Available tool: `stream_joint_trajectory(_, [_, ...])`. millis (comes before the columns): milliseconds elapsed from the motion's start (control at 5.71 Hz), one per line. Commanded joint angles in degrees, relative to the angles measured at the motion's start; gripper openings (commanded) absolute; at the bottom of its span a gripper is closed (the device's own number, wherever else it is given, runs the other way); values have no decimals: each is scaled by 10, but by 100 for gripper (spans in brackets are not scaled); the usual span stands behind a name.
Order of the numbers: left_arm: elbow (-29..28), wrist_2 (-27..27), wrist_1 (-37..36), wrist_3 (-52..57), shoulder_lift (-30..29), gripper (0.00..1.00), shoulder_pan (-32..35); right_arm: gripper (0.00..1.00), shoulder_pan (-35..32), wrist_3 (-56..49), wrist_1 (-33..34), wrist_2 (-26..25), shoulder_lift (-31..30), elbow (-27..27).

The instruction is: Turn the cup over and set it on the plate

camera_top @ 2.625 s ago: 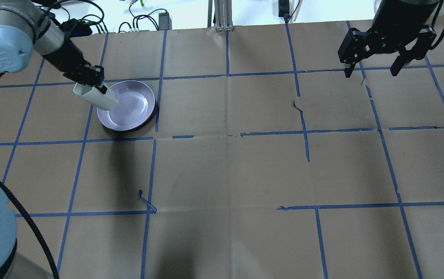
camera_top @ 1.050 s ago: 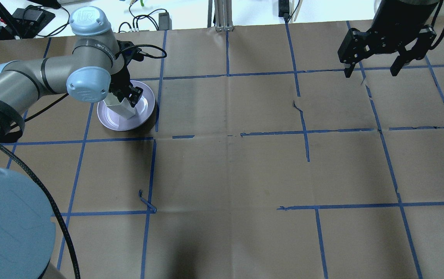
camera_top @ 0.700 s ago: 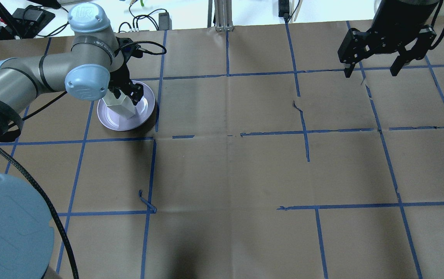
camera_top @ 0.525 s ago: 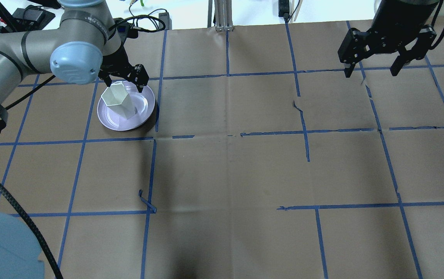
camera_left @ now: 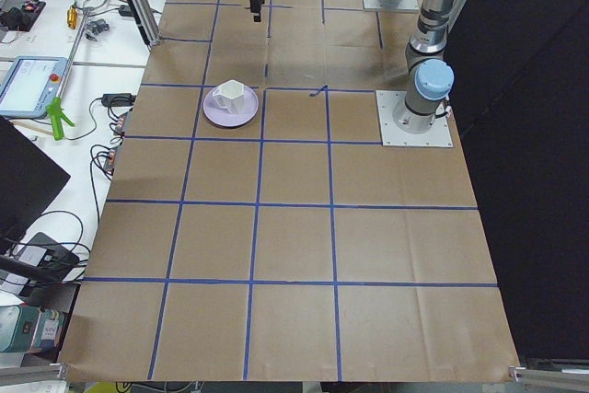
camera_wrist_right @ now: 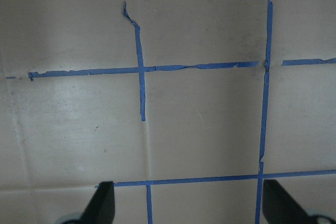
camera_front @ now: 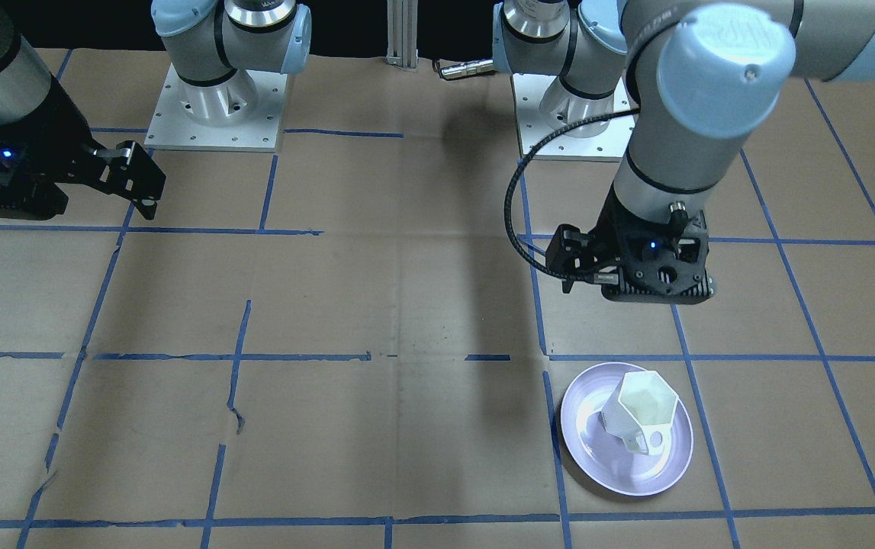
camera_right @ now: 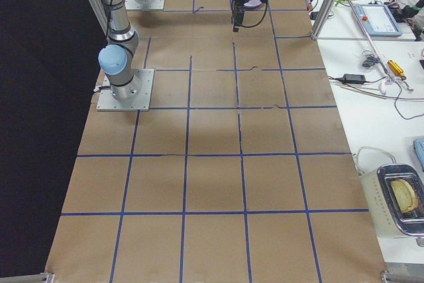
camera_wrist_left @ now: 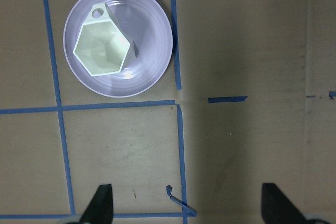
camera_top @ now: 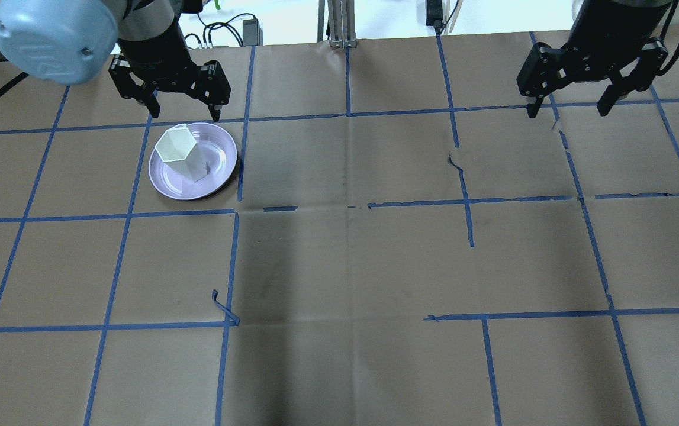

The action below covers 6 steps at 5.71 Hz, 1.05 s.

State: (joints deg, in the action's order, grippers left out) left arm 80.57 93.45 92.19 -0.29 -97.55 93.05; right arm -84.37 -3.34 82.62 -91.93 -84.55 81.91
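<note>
One cup [camera_top: 182, 158] is standing mouth-up on one plate [camera_top: 225, 161] on the tabletop [camera_top: 345, 266]. Two hands, both spread and empty: left hand [camera_top: 185, 112] is hovering near the plate, right hand [camera_top: 566, 111] well apart. The cup's base is sitting hidden.

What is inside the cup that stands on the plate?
Nothing shows inside the cup: its faceted white bottom is visible and bare. The part of the plate under its base is covered.
</note>
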Motion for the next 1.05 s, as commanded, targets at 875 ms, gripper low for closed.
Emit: stream_joint_trajectory(875, [8, -41, 11, -1, 17, 98, -25, 100, 0, 0, 0, 0, 0, 0])
